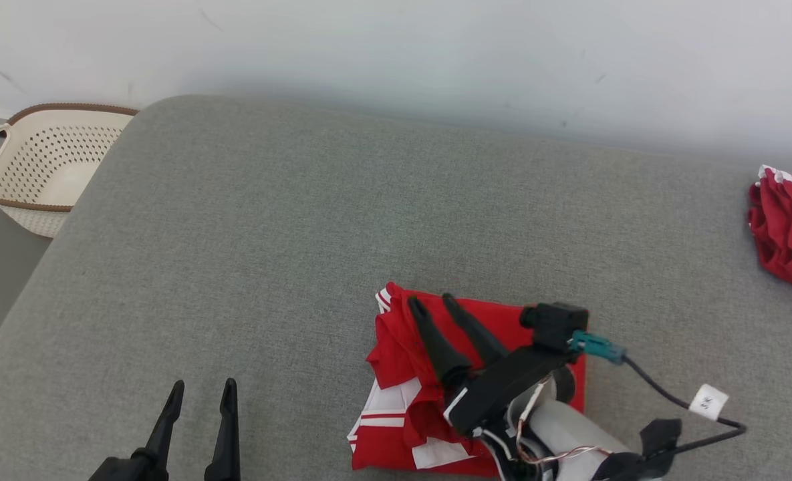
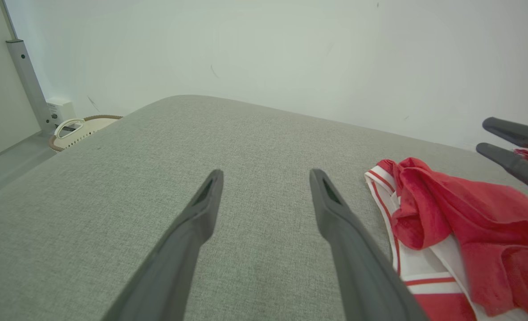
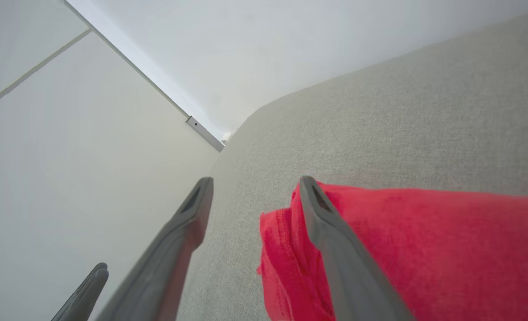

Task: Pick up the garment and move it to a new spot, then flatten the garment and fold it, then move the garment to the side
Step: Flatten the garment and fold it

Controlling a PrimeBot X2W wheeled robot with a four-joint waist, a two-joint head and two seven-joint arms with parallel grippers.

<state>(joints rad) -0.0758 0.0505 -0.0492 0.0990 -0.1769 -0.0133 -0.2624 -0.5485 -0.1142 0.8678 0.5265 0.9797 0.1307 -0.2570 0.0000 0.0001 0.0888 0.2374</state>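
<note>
The right gripper (image 1: 431,300) is hanging over the garment (image 1: 392,354) with its jaws apart and nothing between them. The red cloth with white stripes is lying under and beside these jaws. In the right wrist view one finger is crossing the red cloth while the other is reaching out over the bare grey cushion (image 1: 269,234). The bunched edge of the cloth is lying below the open jaws. Whether the tips are touching the cloth I cannot tell.

The jaws are probably hanging over that edge because it is the loose, rumpled part. The cloth behind the fingers is lying fairly flat and square, while the part ahead of them is heaped in folds. So the flattening looks unfinished, and a pinch on this edge would let the arm draw it out.

The left gripper (image 1: 204,383) is hovering with its jaws apart too, and only bare cushion is lying between and ahead of them. The garment is sitting off to its right-finger side, near but not touching. It seems to be holding clear, leaving the other arm room.

A second red garment (image 1: 790,227) is lying well apart, far out to the right of the right gripper. A pale basket (image 1: 48,157) is standing beyond the cushion's far corner, ahead of the left jaws.
</note>
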